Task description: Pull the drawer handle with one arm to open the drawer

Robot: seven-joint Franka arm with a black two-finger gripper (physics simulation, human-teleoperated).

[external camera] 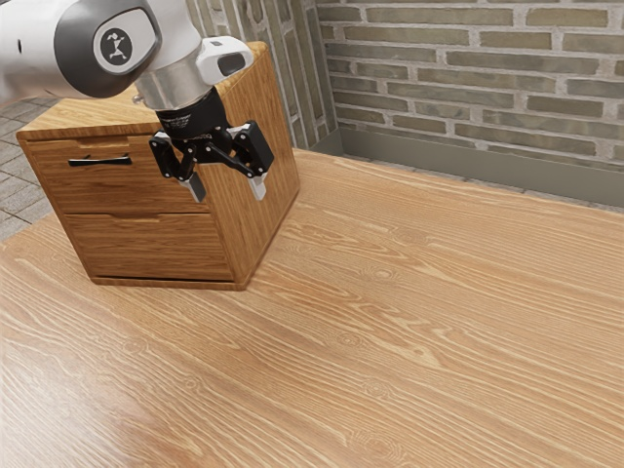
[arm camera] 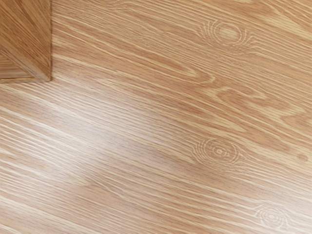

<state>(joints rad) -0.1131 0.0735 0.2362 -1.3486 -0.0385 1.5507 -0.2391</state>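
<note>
Approach is the step in hand, as I judge it: my gripper (external camera: 226, 185) hangs in the air with its jaws spread wide and nothing between them, pointing down at the table (external camera: 419, 322). In the exterior view it sits in front of the cabinet (external camera: 261, 107), about at the corner where the front face meets the side. The drawer handle (external camera: 100, 161), a thin black bar, lies across the upper drawer (external camera: 58, 185) toward the exterior view's left, well apart from my fingertips (external camera: 197, 189). That drawer's front looks flush with the lower drawer (external camera: 146, 244), so I take it to be shut. Under my hand the wrist view shows bare wood grain, with one bottom corner of the cabinet (arm camera: 24, 39) off to the side. Next, I think I must carry my hand across to the front face, turn it so the jaws straddle the bar, close on it, and only then pull straight out from the cabinet.
</note>
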